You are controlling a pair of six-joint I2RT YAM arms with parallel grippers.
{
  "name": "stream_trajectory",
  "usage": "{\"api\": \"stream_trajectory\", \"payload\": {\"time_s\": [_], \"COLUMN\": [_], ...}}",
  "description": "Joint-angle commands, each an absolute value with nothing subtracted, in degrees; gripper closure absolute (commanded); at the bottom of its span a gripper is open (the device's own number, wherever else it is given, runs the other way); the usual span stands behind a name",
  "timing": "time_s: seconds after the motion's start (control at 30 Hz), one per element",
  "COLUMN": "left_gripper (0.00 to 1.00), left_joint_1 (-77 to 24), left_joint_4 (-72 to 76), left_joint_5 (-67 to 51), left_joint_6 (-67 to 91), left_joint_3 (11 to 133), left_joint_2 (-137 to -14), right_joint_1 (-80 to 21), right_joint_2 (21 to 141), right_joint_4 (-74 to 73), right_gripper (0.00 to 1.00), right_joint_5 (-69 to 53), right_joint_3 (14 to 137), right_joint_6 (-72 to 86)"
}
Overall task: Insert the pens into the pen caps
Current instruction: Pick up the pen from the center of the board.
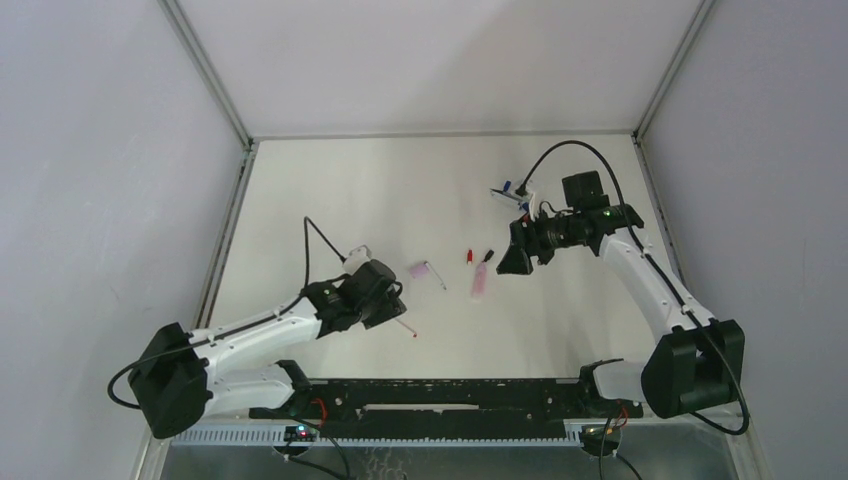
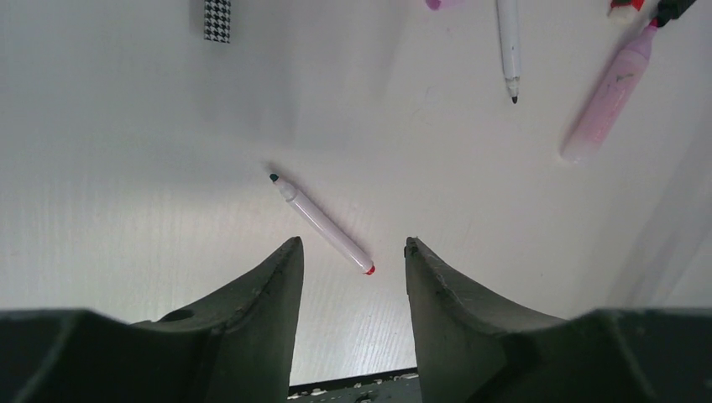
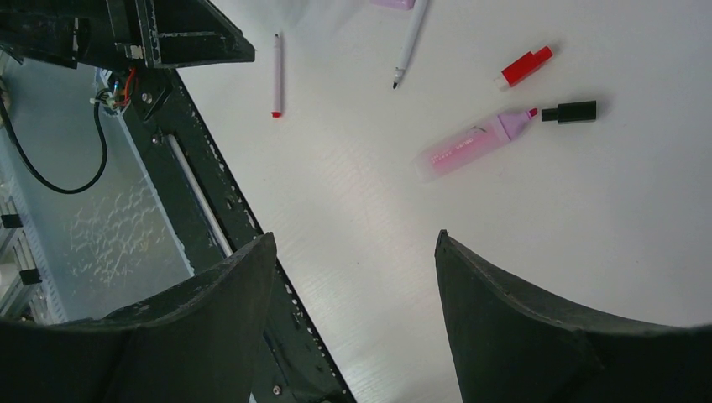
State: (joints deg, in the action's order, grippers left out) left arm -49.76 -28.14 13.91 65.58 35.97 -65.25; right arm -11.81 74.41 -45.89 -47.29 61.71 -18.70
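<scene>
Nearest the front edge, my left gripper [image 2: 353,250] hangs with its jaws apart and empty over a thin red-ended pen [image 2: 323,224]. Mid-bench lies the pink marker [image 3: 470,147], its tip just beside a black cap [image 3: 569,112], with a red cap [image 3: 523,67] near. Farther back, toward the right edge, my right gripper [image 3: 354,239] is spread wide, holding nothing.

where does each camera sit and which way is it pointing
Top external: fixed high behind the arm bases, looking down at the white table; left arm and right arm show whole.
Left wrist: on the left arm, looking down past the open left gripper at a thin white pen with a red end.
Right wrist: on the right arm, looking past the open right gripper toward the near-edge black rail.
All three share the thick pink marker.
</scene>
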Motion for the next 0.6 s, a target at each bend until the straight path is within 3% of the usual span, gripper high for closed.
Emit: {"api": "stream_trajectory", "payload": {"time_s": [0.0, 0.57], "left_gripper": [0.47, 0.54], "left_joint_1": [-49.97, -50.10], "left_joint_4": [-27.66, -35.77], "left_joint_5": [16.27, 13.11], "left_joint_6": [71.59, 75.48], "left_joint_3": [35.07, 43.26], "left_joint_2": [-66.00, -80.38], "right_joint_1": [-12.13, -11.50], "right_joint_2": [72.06, 70.84], "right_joint_4": [-43.45, -42.35], "right_gripper": [0.22, 0.22], "right_joint_5": [-48.44, -48.42], "right_joint_3": [60.77, 59.76], "right_joint_6": [-17.34, -16.49]}}
